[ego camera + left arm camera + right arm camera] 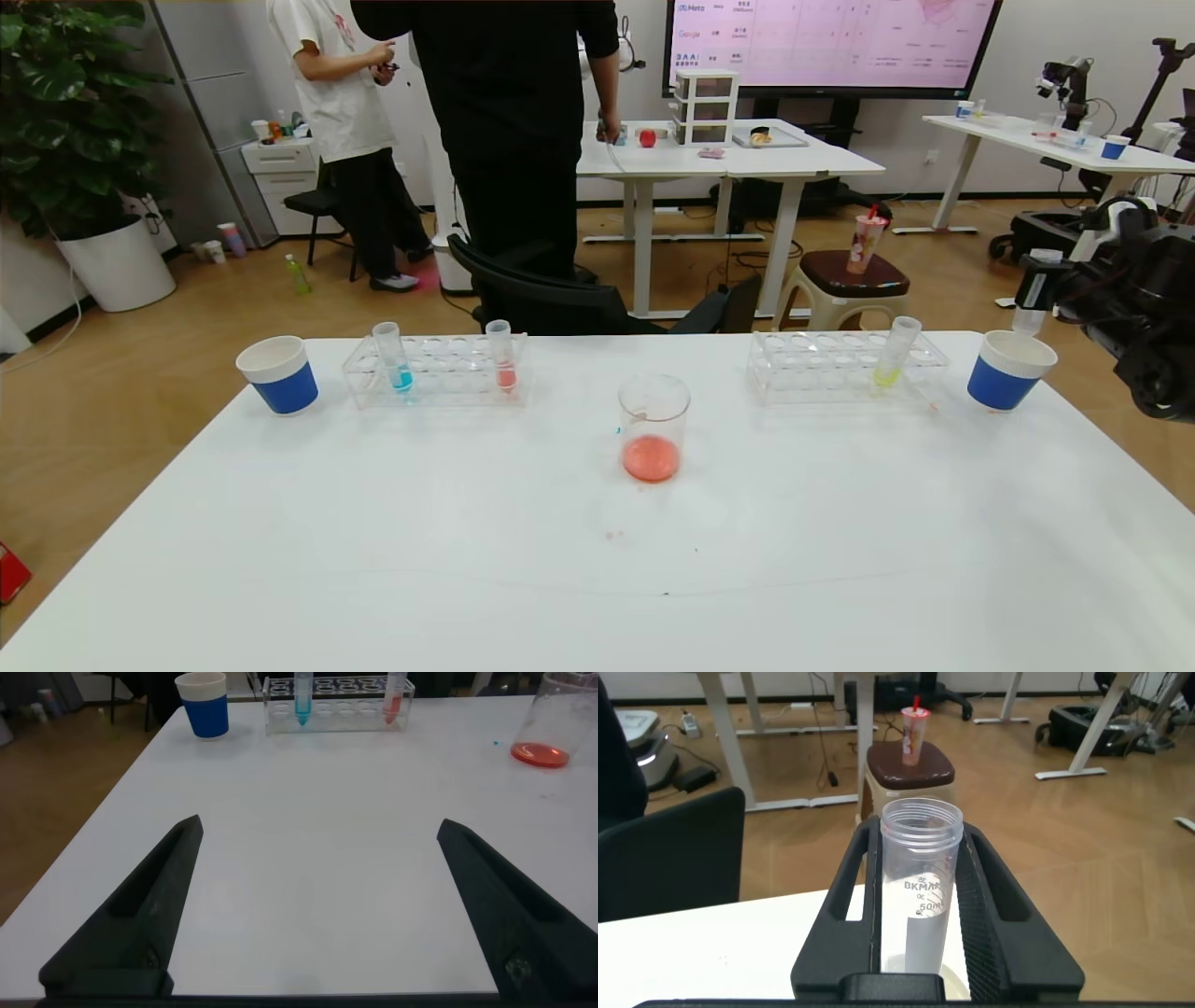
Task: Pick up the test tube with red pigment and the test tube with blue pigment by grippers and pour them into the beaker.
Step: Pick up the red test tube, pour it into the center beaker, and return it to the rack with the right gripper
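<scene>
- Beaker – centre of white table, upright, red-orange liquid pooled in its bottom.
- Left rack – behind-left of beaker; holds blue-pigment tube and a tube w/ red liquid, both upright.
- Right rack – behind-right of beaker; yellow tube, tilted.
- Blue cups – one left of left rack, one right of right rack.
- Right gripper – above the right-hand cup, fingers clamped on an empty clear tube (upright).
- Left gripper – low over table, nearer the robot than the beaker; fingers wide apart, holding nothing.
</scene>
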